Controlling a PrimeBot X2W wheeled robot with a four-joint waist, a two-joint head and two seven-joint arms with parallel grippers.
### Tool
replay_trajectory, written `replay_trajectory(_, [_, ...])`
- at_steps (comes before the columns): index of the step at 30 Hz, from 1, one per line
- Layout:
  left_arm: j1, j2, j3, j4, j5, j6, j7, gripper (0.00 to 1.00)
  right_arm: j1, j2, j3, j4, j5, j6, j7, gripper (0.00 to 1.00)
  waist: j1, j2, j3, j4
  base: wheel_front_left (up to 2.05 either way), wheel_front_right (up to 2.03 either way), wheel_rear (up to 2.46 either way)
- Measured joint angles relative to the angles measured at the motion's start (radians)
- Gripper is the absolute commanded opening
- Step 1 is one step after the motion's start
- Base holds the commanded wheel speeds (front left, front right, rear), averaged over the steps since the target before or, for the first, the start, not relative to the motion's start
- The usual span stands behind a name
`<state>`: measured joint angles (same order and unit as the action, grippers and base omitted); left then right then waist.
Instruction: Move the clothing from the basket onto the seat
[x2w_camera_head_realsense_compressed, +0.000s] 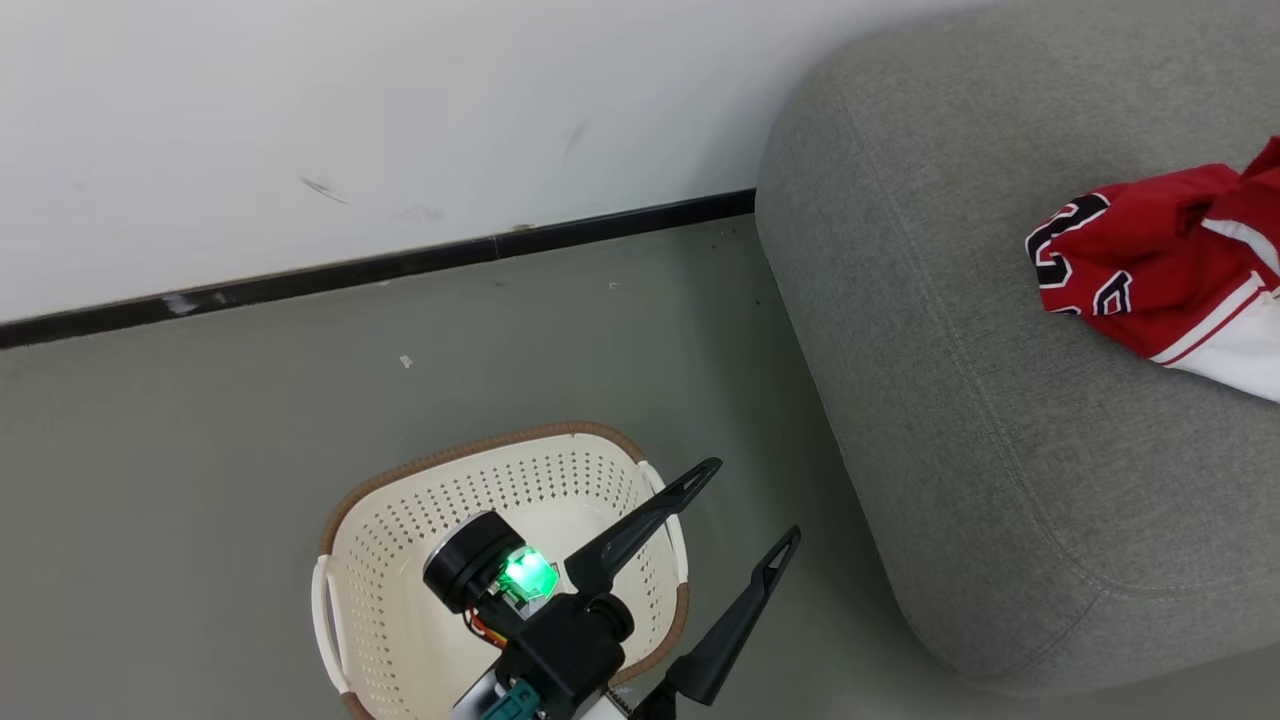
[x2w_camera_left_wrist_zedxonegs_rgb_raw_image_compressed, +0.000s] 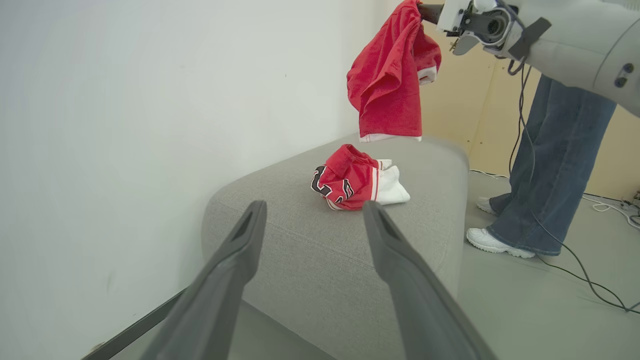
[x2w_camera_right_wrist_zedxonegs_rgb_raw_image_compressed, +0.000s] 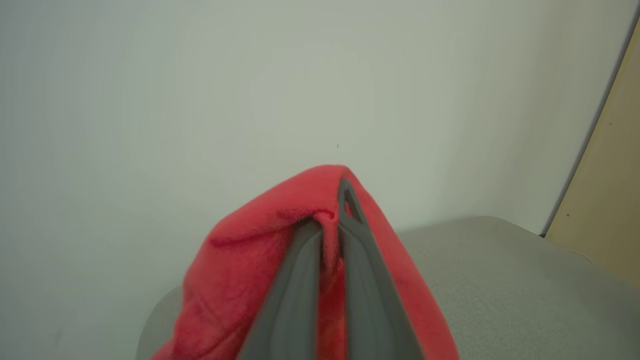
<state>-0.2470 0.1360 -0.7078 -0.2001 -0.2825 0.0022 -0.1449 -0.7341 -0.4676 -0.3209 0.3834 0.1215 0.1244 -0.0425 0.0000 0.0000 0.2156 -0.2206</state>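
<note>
The cream basket (x2w_camera_head_realsense_compressed: 480, 447) stands on the floor at the lower left, and what shows of its inside is bare plastic. My left gripper (x2w_camera_head_realsense_compressed: 748, 505) hangs open over the basket's right rim with nothing between its fingers. The red jersey (x2w_camera_head_realsense_compressed: 1150, 270) lies crumpled on the grey seat (x2w_camera_head_realsense_compressed: 950, 400); the left wrist view has the jersey (x2w_camera_left_wrist_zedxonegs_rgb_raw_image_compressed: 350, 182) on the seat (x2w_camera_left_wrist_zedxonegs_rgb_raw_image_compressed: 310, 260) beyond my open left gripper (x2w_camera_left_wrist_zedxonegs_rgb_raw_image_compressed: 315, 207). Above the seat's far end, my right gripper (x2w_camera_left_wrist_zedxonegs_rgb_raw_image_compressed: 425, 12) is shut on the red shorts (x2w_camera_left_wrist_zedxonegs_rgb_raw_image_compressed: 390, 85), which hang down. Up close, the right gripper (x2w_camera_right_wrist_zedxonegs_rgb_raw_image_compressed: 342, 200) pinches the shorts (x2w_camera_right_wrist_zedxonegs_rgb_raw_image_compressed: 240, 280).
A white wall (x2w_camera_head_realsense_compressed: 400, 120) with a black skirting (x2w_camera_head_realsense_compressed: 400, 262) runs behind the basket and the seat. A person's legs in jeans (x2w_camera_left_wrist_zedxonegs_rgb_raw_image_compressed: 550, 165) and white shoes stand on the floor past the seat. Cables (x2w_camera_left_wrist_zedxonegs_rgb_raw_image_compressed: 590, 280) trail there, in front of a beige panel (x2w_camera_right_wrist_zedxonegs_rgb_raw_image_compressed: 610, 190).
</note>
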Motion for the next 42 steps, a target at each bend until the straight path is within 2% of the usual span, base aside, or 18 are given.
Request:
replay_trajectory(7, [-0.042, 0.002, -0.018, -0.029, 0.030, -0.002, 0.030, 1.00, -0.002, -0.003, -0.042, 0.107, 0.000, 0.000, -0.013, 0.00, 0.0000, 0.0000, 0.074, 0.022, 0.00, 0.00, 0.00])
replay_trajectory(14, [-0.086, 0.005, -0.027, -0.044, 0.042, -0.007, 0.048, 1.00, 0.069, 0.060, -0.078, 0.220, 0.003, 0.000, -0.055, 0.00, 0.0000, 0.0000, 0.151, 0.041, 0.00, 0.00, 0.00])
replay_trajectory(27, [-0.178, -0.001, -0.030, -0.055, 0.069, -0.034, 0.048, 1.00, 0.077, 0.046, -0.073, 0.244, 0.017, 0.000, -0.170, 0.00, 0.0000, 0.0000, 0.270, 0.059, 0.00, 0.00, 0.00])
replay_trajectory(28, [-0.184, -0.001, -0.030, -0.055, 0.073, -0.041, 0.048, 1.00, 0.073, 0.044, -0.071, 0.243, 0.021, 0.000, -0.175, 0.05, 0.0000, 0.0000, 0.278, 0.059, 0.00, 0.00, 0.00])
replay_trajectory(29, [-0.189, -0.002, -0.030, -0.055, 0.074, -0.041, 0.048, 1.00, 0.069, 0.042, -0.067, 0.241, 0.024, 0.000, -0.178, 0.20, 0.0000, 0.0000, 0.285, 0.059, 0.00, 0.00, 0.00])
replay_trajectory(31, [-0.200, -0.002, -0.028, -0.055, 0.076, -0.042, 0.048, 1.00, 0.062, 0.038, -0.058, 0.238, 0.030, 0.000, -0.179, 0.40, 0.0000, 0.0000, 0.299, 0.058, 0.00, 0.00, 0.00])
replay_trajectory(32, [-0.204, -0.002, -0.027, -0.055, 0.077, -0.042, 0.048, 1.00, 0.057, 0.038, -0.054, 0.236, 0.034, 0.000, -0.186, 0.42, 0.0000, 0.0000, 0.305, 0.057, 0.00, 0.00, 0.00])
replay_trajectory(33, [-0.209, -0.002, -0.026, -0.054, 0.082, -0.042, 0.048, 1.00, 0.052, 0.037, -0.046, 0.231, 0.041, 0.000, -0.188, 0.54, 0.0000, 0.0000, 0.311, 0.055, 0.00, 0.00, 0.00])
replay_trajectory(34, [-0.214, -0.002, -0.025, -0.055, 0.083, -0.042, 0.047, 1.00, 0.048, 0.036, -0.034, 0.225, 0.049, 0.000, -0.190, 0.69, 0.0000, 0.0000, 0.317, 0.053, 0.00, 0.00, 0.00])
replay_trajectory(35, [-0.218, -0.001, -0.020, -0.054, 0.084, -0.042, 0.047, 1.00, 0.046, 0.037, -0.017, 0.216, 0.054, 0.000, -0.196, 0.75, 0.0000, 0.0000, 0.322, 0.050, 0.00, 0.00, 0.00])
replay_trajectory(36, [-0.220, 0.002, -0.012, -0.053, 0.085, -0.042, 0.046, 1.00, 0.043, 0.041, -0.003, 0.210, 0.055, 0.000, -0.197, 0.86, 0.0000, 0.0000, 0.325, 0.045, 0.00, 0.00, 0.00])
replay_trajectory(38, [-0.221, 0.013, -0.004, -0.041, 0.087, -0.045, 0.037, 1.00, 0.040, 0.049, 0.013, 0.206, 0.057, 0.000, -0.200, 0.99, 0.0000, 0.0000, 0.327, 0.034, 0.00, 0.00, 0.00])
replay_trajectory(42, [-0.221, 0.018, -0.003, -0.031, 0.087, -0.050, 0.037, 1.00, 0.047, 0.044, 0.020, 0.196, 0.074, 0.000, -0.205, 1.00, 0.0000, 0.0000, 0.324, 0.020, 0.00, 0.00, 0.00])
